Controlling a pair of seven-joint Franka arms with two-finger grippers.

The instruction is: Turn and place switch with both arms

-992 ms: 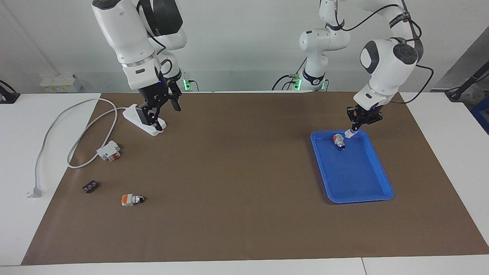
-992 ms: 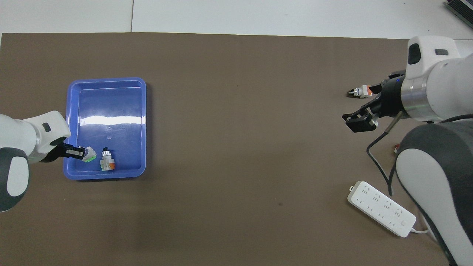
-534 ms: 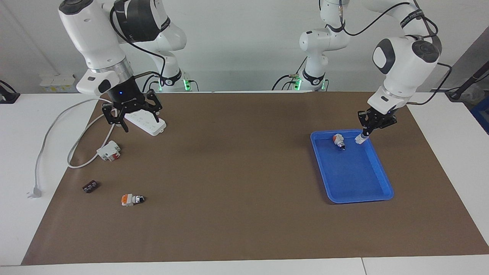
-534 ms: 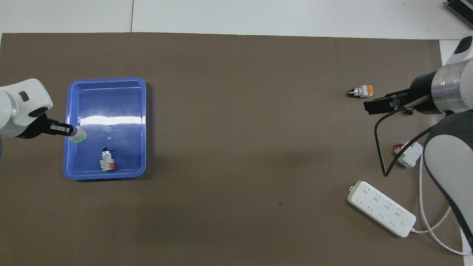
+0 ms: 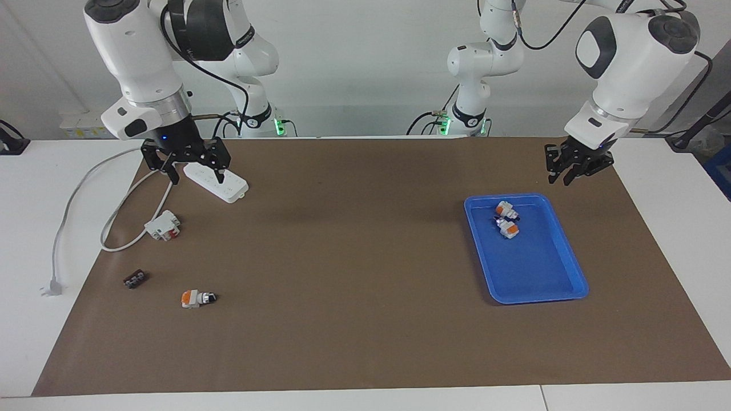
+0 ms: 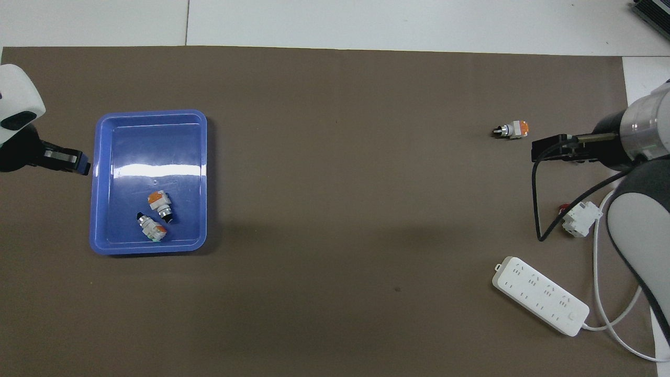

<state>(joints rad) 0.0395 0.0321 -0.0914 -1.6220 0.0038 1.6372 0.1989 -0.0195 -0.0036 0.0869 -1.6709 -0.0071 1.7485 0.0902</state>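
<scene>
Lying loose in the blue tray (image 6: 152,112), the switch (image 6: 158,201) looks light, rigid, slick; I'd pinch its white body. Left tool (image 5: 562,174) and right tool (image 5: 185,165) hang spread, empty.

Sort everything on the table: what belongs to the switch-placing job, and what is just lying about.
Job: farther tray switch, nearer tray switch, blue tray, left gripper, right gripper.
Lying about: loose switch, power strip, white-and-red block, black part.
</scene>
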